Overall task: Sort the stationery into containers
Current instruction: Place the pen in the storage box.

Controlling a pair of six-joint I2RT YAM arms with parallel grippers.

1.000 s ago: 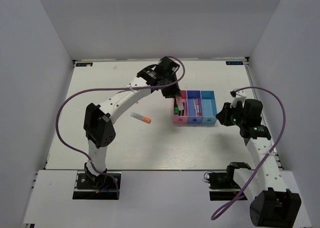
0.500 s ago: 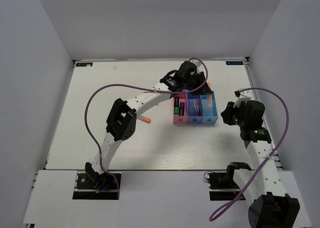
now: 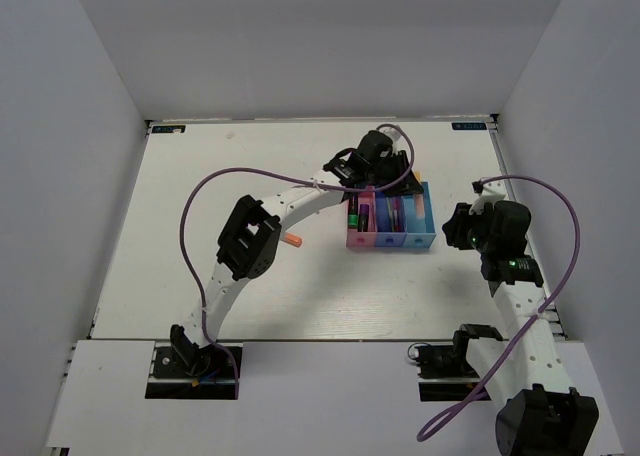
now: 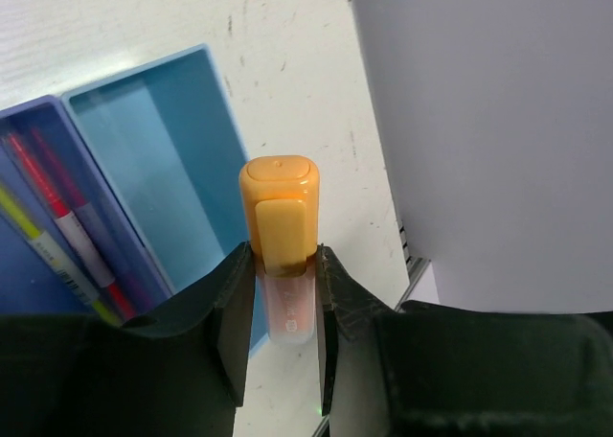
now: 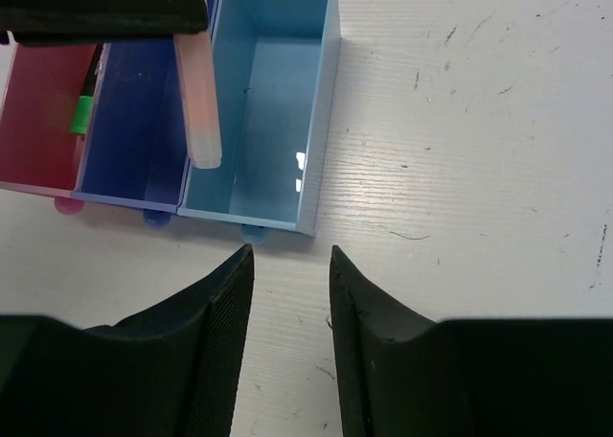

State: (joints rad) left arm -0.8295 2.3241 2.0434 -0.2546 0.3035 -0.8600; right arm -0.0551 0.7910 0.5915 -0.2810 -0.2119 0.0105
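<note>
My left gripper [image 3: 404, 170] is shut on a short highlighter with an orange cap [image 4: 279, 217] and a pale pink body, and holds it over the far end of the cyan bin [image 3: 417, 226]. The highlighter's body also shows in the right wrist view [image 5: 198, 102], above the wall between the blue-purple bin [image 5: 134, 121] and the cyan bin [image 5: 273, 121], which holds nothing. The pink bin [image 3: 357, 238] holds a black-green marker [image 3: 353, 216] and a purple marker [image 3: 364, 216]. The blue-purple bin [image 3: 384, 238] holds thin pens [image 4: 57, 221]. My right gripper [image 5: 292, 264] is open and empty, just right of the bins [image 3: 462, 228].
Another orange highlighter [image 3: 292, 241] lies on the table left of the bins, partly hidden by my left arm's elbow [image 3: 248, 238]. The table's right edge and the side wall [image 4: 498, 121] are well to the right of the cyan bin. Purple cables loop above both arms.
My left gripper has swung right with the highlighter, from over the pink bin to over the cyan bin's far end. The right gripper shifted slightly right and stays open.
</note>
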